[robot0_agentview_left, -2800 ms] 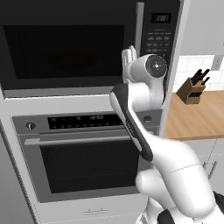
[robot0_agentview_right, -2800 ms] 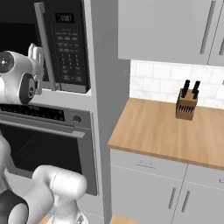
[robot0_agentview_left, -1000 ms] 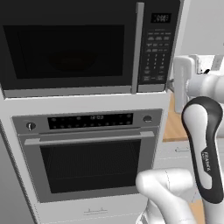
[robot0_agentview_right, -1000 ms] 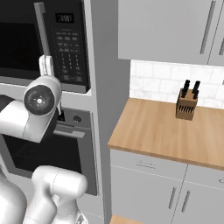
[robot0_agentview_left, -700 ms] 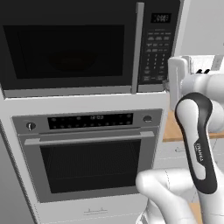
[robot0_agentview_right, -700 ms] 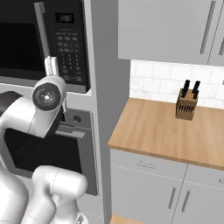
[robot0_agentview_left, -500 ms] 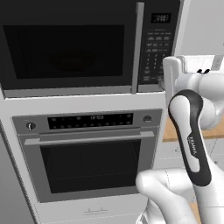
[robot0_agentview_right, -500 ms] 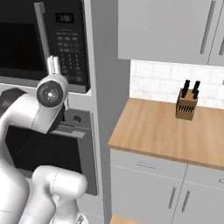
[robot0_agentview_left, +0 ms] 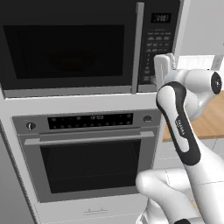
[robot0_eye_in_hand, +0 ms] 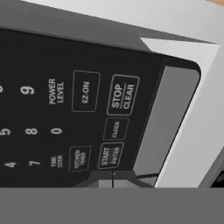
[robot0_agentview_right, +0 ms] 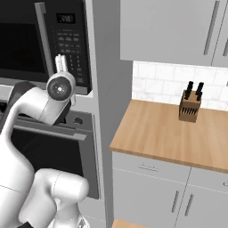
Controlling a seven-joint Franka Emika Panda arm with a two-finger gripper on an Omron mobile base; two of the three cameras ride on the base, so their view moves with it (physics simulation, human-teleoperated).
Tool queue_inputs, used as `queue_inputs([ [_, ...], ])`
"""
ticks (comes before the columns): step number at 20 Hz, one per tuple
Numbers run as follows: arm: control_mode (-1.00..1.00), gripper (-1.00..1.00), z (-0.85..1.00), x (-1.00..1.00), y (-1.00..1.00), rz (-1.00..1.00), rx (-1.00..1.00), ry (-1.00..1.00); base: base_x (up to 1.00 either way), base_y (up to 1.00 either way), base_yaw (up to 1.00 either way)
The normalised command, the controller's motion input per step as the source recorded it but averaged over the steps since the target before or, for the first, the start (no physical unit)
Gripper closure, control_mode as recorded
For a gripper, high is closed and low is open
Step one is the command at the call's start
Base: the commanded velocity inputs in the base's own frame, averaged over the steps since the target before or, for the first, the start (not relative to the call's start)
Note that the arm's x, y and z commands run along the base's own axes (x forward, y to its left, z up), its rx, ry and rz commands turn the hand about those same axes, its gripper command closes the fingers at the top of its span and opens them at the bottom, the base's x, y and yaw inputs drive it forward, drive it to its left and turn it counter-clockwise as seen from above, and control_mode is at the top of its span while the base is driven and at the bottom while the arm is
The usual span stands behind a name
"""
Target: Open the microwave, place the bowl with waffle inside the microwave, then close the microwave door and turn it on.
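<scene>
1. From the left base view, the large black built-in microwave (robot0_agentview_left: 87,46) sits above the silver oven with the horizontal bar handle (robot0_agentview_left: 87,153). Its wide black door with the long vertical grey bar handle (robot0_agentview_left: 70,48) is closed. The white two-finger gripper (robot0_agentview_left: 162,65) stands upright just in front of the right-side keypad panel (robot0_agentview_left: 158,46), low on it.

2. From the right base view, the gripper (robot0_agentview_right: 61,62) points up at the lower keypad (robot0_agentview_right: 71,46); the wooden knife block (robot0_agentview_right: 189,107) stands well apart on the counter.

3. Along the hand view, the clenched dark finger tips (robot0_eye_in_hand: 113,179) hold nothing and lie directly below the START button (robot0_eye_in_hand: 109,155), touching or nearly so; I judge the press goes straight ahead. Whether the bowl with waffle is inside cannot be told.
</scene>
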Motion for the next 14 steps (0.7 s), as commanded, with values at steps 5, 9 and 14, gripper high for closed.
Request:
queue_inputs([
  [5, -1.0, 1.0, -0.44, 0.49, 0.19, 0.0, -0.1, 0.0, 0.0, 0.0, 0.0],
  [9, -1.0, 1.0, -0.17, 0.64, 0.1, 0.0, -0.03, 0.0, 0.0, 0.0, 0.0],
  [14, -1.0, 1.0, -0.06, 0.81, 0.08, 0.0, 0.0, 0.0, 0.0, 0.0, 0.0],
])
